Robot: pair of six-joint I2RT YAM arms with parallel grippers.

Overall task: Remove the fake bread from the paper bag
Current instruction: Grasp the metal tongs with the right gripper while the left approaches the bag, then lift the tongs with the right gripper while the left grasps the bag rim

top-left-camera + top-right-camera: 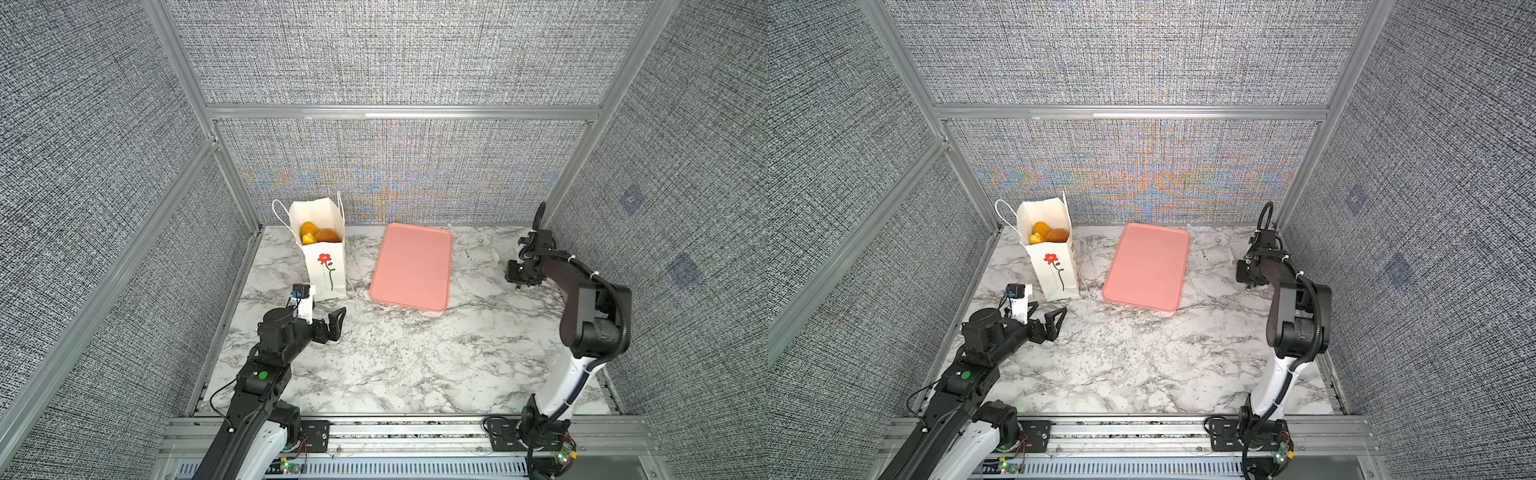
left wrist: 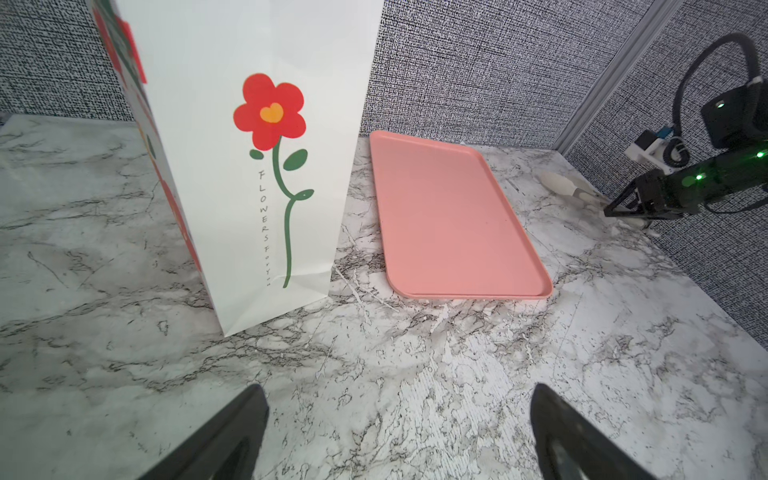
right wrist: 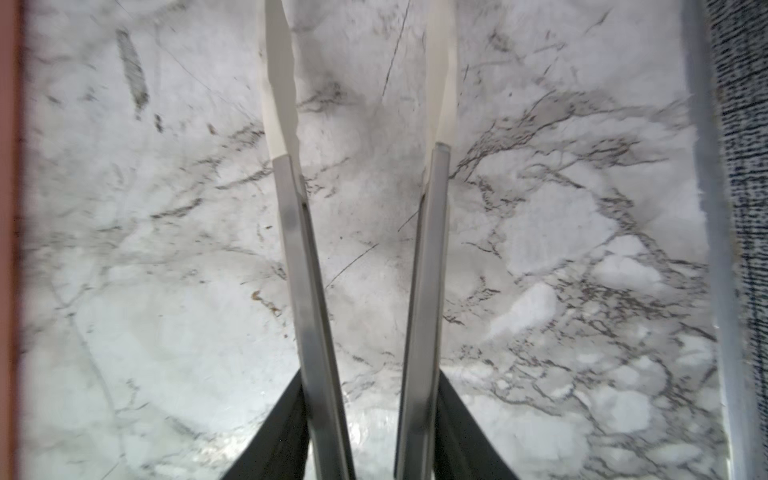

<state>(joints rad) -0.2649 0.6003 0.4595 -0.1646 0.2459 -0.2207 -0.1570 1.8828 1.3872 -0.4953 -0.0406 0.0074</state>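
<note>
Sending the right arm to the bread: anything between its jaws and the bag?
Yes. The pink tray lies flat on the table between the right gripper and the paper bag. The fake bread sits below the bag's rim, reachable only from above. Tongs sit between the jaws.

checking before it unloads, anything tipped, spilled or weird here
Nothing is spilled or tipped. The paper bag stands upright with the fake bread inside, and the pink tray lies flat beside it. The only unusual item is the tongs by the right wall, with the right gripper closed around their arms.
</note>
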